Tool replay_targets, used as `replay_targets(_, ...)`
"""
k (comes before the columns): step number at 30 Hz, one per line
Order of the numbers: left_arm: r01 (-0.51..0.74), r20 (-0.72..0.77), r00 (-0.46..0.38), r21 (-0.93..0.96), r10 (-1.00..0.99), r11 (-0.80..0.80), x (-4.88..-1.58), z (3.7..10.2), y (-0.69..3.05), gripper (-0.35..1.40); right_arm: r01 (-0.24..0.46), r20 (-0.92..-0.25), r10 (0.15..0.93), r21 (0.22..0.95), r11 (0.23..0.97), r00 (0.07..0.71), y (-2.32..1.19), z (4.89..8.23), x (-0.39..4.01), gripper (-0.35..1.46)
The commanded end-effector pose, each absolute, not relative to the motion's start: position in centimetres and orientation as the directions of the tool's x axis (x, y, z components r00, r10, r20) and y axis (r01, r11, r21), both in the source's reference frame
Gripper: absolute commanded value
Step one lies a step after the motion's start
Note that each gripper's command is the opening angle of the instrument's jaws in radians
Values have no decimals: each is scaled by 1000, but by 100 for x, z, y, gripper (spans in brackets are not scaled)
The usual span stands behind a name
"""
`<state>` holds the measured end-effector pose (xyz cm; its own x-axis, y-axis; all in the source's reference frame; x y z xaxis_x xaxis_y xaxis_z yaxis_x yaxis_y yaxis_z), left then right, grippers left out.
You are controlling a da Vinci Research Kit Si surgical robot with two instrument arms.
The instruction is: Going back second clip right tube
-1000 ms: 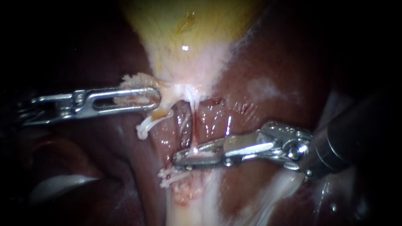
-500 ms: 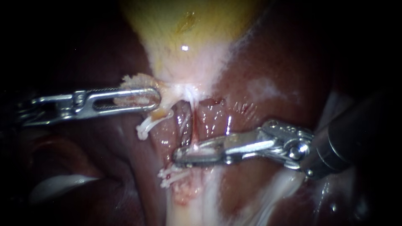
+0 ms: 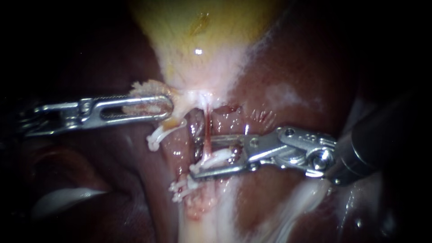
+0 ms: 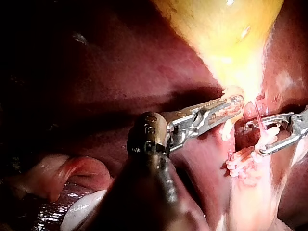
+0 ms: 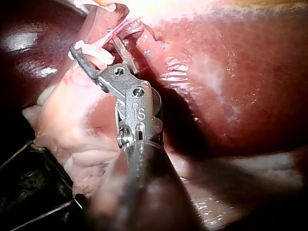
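Two instruments work close to the right tube (image 3: 208, 128), a thin red strand running down from the gallbladder (image 3: 202, 31) across the liver (image 3: 292, 67). In the endoscope view the left instrument (image 3: 167, 104) has its claw closed on a frayed tuft of tissue at the gallbladder's neck, left of the tube. The right instrument (image 3: 196, 156) lies across the tube with its claw parted, one half above and one below a white clip (image 3: 221, 157) at the tube's lower end. A gap shows between the halves, so I judge the clip is not being squeezed. In the left wrist view the right instrument (image 4: 255, 138) gapes around the tube (image 4: 257, 115) and clip (image 4: 267, 135), just ahead of the left instrument (image 4: 236, 103). In the right wrist view the right instrument (image 5: 95, 44) stands wide open, the clip (image 5: 94, 52) resting against one half and the tube (image 5: 115, 31) passing between them. The tube's long axis runs crosswise to the claw, and the right shaft leads straight away from the tube. Backing out probably needs a pull along that shaft, with both halves kept clear of clip and tube.
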<state>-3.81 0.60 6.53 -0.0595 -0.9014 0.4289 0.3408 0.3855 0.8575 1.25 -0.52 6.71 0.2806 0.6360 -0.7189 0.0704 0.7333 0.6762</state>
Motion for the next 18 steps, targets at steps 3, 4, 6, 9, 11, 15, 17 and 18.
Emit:
replay_targets(3,341,429,-59,857,-901,386,-381,652,60,-35,81,-724,630,672,736,282,-55,669,121,50)
replay_targets(4,341,429,-59,857,-901,386,-381,652,60,-35,87,-728,625,668,739,282,-56,668,120,50)
replay_targets(6,341,429,-59,857,-901,386,-381,652,60,-35,99,-732,620,665,740,282,-59,664,117,50)
replay_targets(9,341,429,-59,857,-901,386,-381,652,60,-35,106,-740,610,656,747,282,-63,659,114,50)
replay_targets(11,342,429,-57,857,-902,386,-381,652,59,-35,113,-744,606,652,749,282,-64,657,111,50)
replay_targets(15,342,429,-57,857,-902,386,-381,652,59,-35,123,-752,596,644,755,282,-66,656,105,50)
replay_targets(17,342,429,-57,857,-902,386,-381,652,59,-35,126,-756,591,639,758,282,-66,655,103,50)
replay_targets(18,342,429,-57,857,-902,386,-381,652,59,-35,127,-756,590,639,758,282,-66,655,101,50)
